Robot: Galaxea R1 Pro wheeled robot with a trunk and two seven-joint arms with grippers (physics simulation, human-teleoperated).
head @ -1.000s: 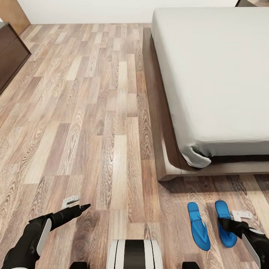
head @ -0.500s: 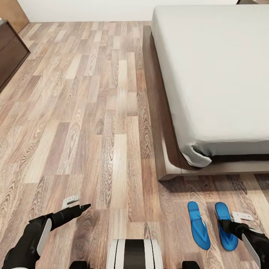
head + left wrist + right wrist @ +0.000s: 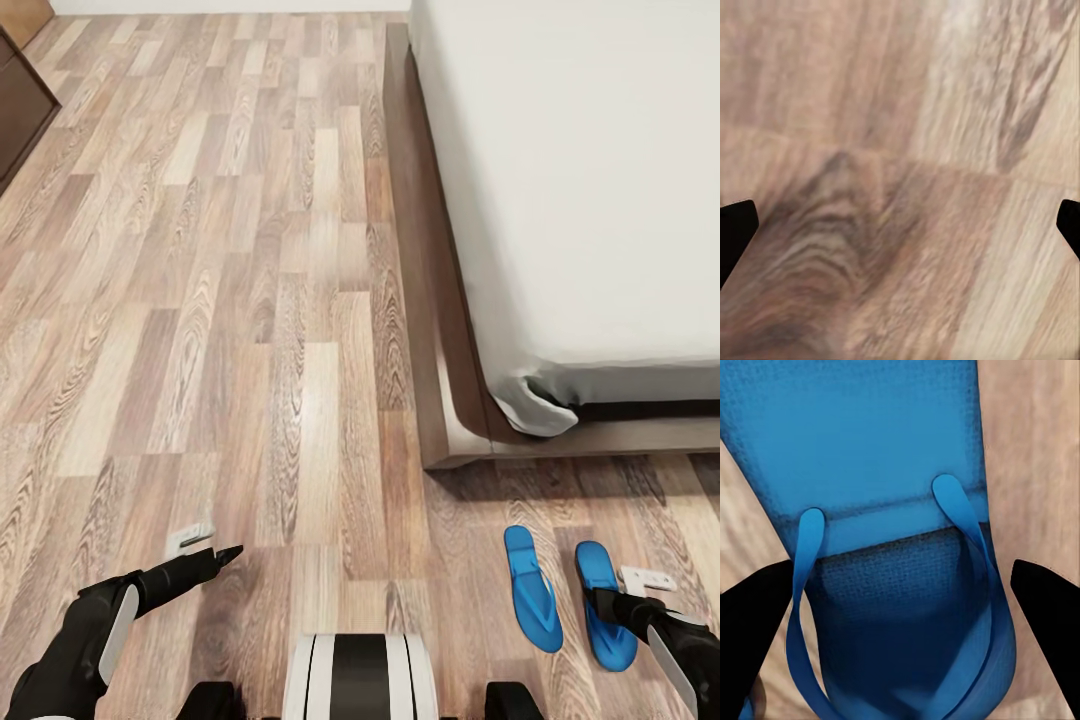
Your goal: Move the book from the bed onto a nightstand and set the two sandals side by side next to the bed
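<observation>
Two blue sandals (image 3: 565, 600) are side by side, one lying on the wood-plank floor (image 3: 250, 300), near the bed (image 3: 560, 180) corner. The right gripper (image 3: 625, 590) is closed on the other sandal; the left gripper (image 3: 205, 545) is hanging released above bare planks.

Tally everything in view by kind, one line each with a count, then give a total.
Blue sandals: 2, one and the other
Bed: 1
Dark cabinet: 1
Grippers: 2, left gripper and right gripper
Total: 6
</observation>
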